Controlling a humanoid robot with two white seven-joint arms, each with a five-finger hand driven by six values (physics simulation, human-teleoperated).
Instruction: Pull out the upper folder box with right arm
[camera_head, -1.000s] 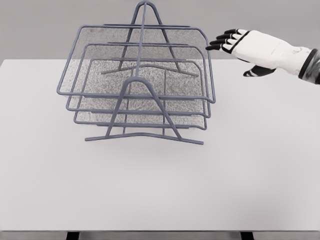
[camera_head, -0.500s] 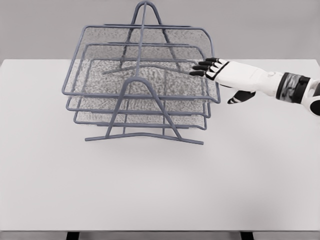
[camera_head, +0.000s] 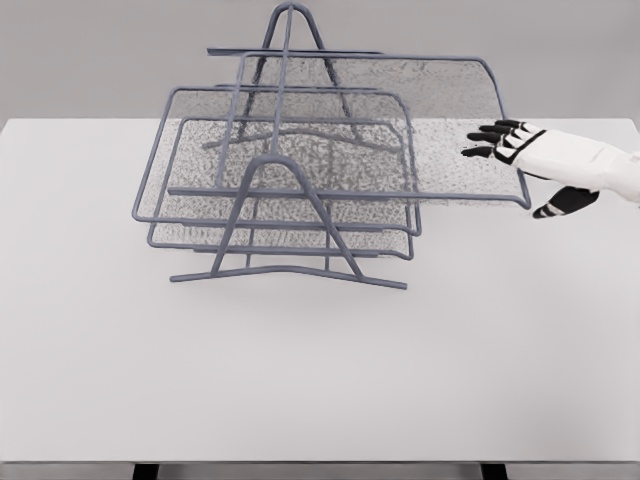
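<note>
On the white tabletop (camera_head: 320, 370), left of centre, stands a grey wire rack (camera_head: 285, 215) with an arched frame at its front and another at the back, its feet spread on the surface. Two mesh trays sit stacked in its lower levels, their rims roughly lined up with each other. Above them, the upper tray (camera_head: 400, 130) juts out to the right of the rack, its left part between the arches and its right end hanging past the lower trays over bare tabletop, roughly level. At that right end, the right hand (camera_head: 540, 160) comes in from the picture's right edge, white with black fingers (camera_head: 492, 138). The fingers lie stretched over the tray's right rim, reaching onto the mesh, while the thumb (camera_head: 560, 205) points down beside and below the corner. The fingers look hooked on the rim rather than closed round it.
</note>
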